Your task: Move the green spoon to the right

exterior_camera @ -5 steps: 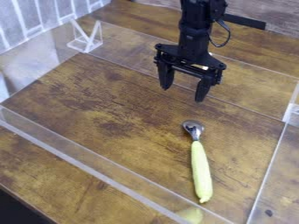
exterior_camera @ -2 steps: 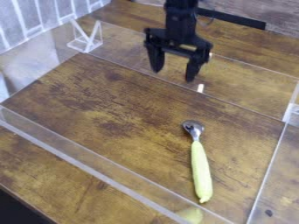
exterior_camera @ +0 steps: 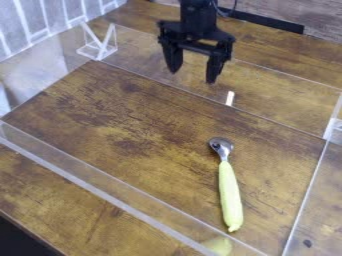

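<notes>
Our gripper (exterior_camera: 197, 67) has lifted up and away from the green spoon (exterior_camera: 227, 186), fingers released and empty. The spoon lies alone, lower right on the wooden worktop (exterior_camera: 120, 120), apparently placed.

Lab bench, clear acrylic barrier (exterior_camera: 80, 185), wooden table (exterior_camera: 134, 120)

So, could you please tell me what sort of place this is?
Probably a lab test bench: a wooden table fenced by clear plastic walls, with only a green spoon on it and the arm's tool open above.
</notes>
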`<state>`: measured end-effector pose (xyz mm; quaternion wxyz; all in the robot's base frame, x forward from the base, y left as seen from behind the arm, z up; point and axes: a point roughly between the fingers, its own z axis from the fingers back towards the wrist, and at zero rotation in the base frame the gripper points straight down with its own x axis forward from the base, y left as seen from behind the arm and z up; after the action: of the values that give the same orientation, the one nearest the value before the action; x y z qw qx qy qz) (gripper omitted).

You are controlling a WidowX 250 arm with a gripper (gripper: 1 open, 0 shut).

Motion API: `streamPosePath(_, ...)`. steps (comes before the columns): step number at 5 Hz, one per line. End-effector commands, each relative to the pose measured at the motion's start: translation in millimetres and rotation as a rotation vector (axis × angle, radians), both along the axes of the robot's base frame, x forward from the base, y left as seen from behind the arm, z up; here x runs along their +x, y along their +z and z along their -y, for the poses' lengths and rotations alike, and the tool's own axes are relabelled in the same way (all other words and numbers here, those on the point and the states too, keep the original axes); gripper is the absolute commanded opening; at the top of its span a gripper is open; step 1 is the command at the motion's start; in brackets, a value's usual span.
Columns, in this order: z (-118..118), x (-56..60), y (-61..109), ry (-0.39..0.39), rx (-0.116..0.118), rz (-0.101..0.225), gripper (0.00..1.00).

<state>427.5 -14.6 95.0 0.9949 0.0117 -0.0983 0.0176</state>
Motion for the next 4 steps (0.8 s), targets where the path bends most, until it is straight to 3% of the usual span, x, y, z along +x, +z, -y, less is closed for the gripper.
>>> streamPosePath(1, 3, -4.0, 43.4, -0.044, -0.006, 0.129, 1.0)
streamPosePath(3, 8, 17.5, 37.3, 0.045, 0.004, 0.143, 1.0)
streamPosePath(4, 22, 7.7, 38.0, 0.052, 0.001, 0.136, 1.0)
